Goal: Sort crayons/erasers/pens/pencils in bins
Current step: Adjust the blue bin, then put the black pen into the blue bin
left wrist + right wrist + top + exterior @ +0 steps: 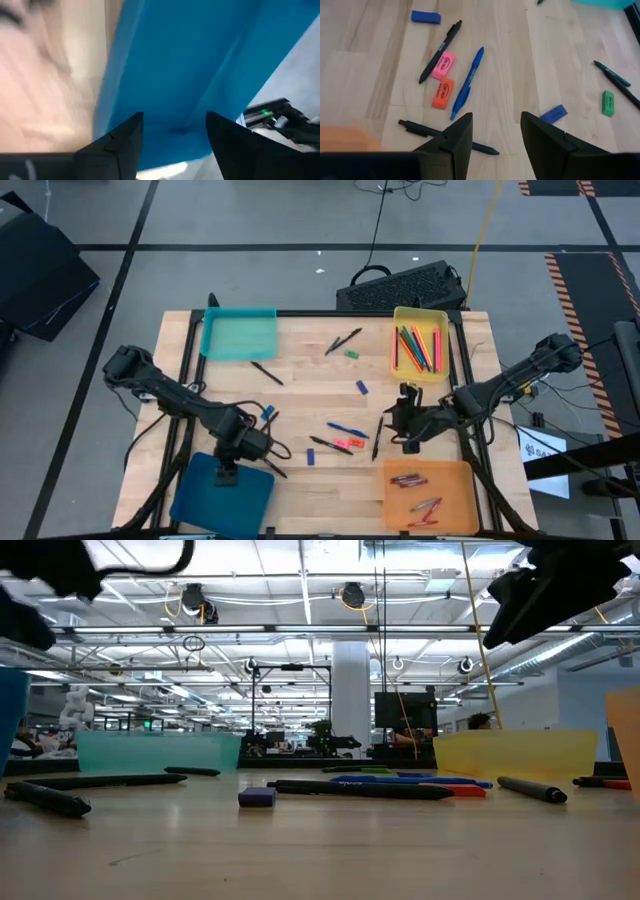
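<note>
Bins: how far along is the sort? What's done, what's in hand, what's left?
Done: pencils sit in the yellow bin, crayons in the orange bin.

In hand: nothing. The left gripper hangs open over the dark blue bin; the right gripper hangs open over the loose pens.

Left: those pens and the erasers on the table. The teal bin looks empty.

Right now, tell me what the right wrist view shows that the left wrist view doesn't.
Only the right wrist view shows loose items on the wooden table: a blue pen, a black pen, a pink eraser and an orange eraser touching end to end, blue erasers, and a green eraser. Only the left wrist view shows the dark blue bin, filling most of the picture. Both show bare wood and their own gripper's open fingers: right gripper, left gripper.
</note>
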You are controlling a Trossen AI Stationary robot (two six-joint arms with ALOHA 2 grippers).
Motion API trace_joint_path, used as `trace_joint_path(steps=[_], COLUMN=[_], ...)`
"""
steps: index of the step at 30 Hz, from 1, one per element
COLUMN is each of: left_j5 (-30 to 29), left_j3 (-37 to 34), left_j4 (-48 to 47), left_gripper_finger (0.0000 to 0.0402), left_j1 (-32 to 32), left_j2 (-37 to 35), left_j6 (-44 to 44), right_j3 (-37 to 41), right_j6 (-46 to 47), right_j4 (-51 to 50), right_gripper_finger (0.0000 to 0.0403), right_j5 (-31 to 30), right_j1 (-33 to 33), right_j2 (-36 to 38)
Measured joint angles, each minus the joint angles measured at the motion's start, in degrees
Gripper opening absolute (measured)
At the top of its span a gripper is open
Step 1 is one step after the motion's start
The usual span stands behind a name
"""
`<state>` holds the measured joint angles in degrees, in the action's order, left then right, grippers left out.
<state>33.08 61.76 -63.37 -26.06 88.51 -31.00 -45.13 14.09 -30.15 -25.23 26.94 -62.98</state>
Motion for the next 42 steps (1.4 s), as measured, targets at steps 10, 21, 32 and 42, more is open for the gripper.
trace_joint_path(steps=[10,21,32,42], left_j5=[-12.8,3.0,-7.1,-29.3], left_j3=[-2.4,-4.0,0.7,-3.8], left_j4=[1.4,7.2,2.8,11.4], left_gripper_finger=[0.0216,0.0216,0.0216,0.0216], left_j1=[-0.3,-7.2,2.1,13.4], left_j2=[0.0,-0.1,-0.1,-0.1], left_j6=[8.0,3.1,10.7,-3.3], right_j3=[1.5,1.5,1.5,1.5], right_j6=[0.8,4.6,4.4,6.4], right_j4=[3.1,3.0,3.0,4.2], right_gripper_finger=[0.0157,0.0157,0.0157,0.0157], right_j5=[3.2,4.6,4.6,5.8], right_j1=[-1.0,-1.0,-1.0,-1.0], right_j2=[0.7,0.7,0.7,0.7])
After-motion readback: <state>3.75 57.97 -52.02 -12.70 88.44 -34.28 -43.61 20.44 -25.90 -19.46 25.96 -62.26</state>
